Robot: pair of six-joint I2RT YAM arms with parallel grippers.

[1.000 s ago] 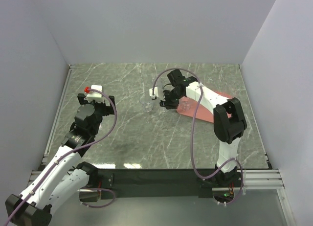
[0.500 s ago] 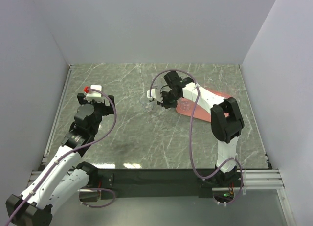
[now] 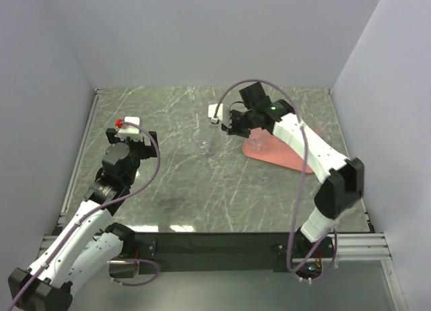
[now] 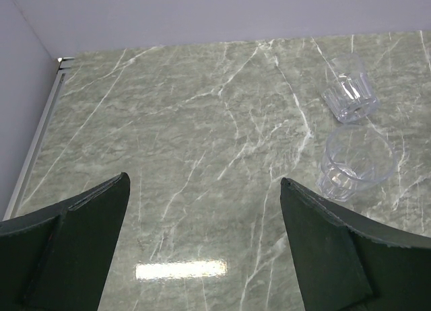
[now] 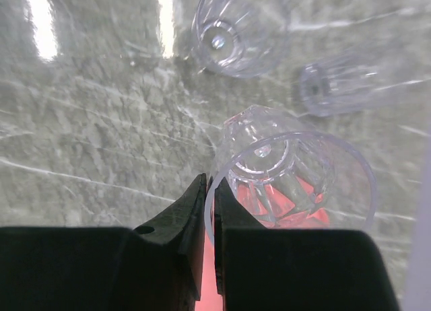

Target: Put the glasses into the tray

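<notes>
My right gripper [image 3: 234, 127] is shut on the rim of a clear glass tumbler [image 5: 296, 183] and holds it raised over the table just left of the salmon-pink tray [image 3: 279, 153]. In the right wrist view the fingertips pinch the glass wall [image 5: 209, 183], with pink tray [image 5: 209, 301] showing below. Another glass [image 3: 254, 145] stands on the tray, to the right of the held one. One glass [image 3: 203, 147] stands upright on the table; it also shows in the left wrist view [image 4: 353, 164]. Another glass [image 4: 350, 95] lies on its side behind it. My left gripper [image 4: 204, 183] is open and empty, raised at the left.
The table is green-grey marble [image 3: 168, 183] with white walls on three sides and a metal rail [image 3: 81, 156] along its left edge. The right arm's purple cable [image 3: 296, 190] loops over the table's right half.
My right gripper has risen from the table beside the tray, taking a glass with it, and the arm has stretched out. The left arm has not moved.
</notes>
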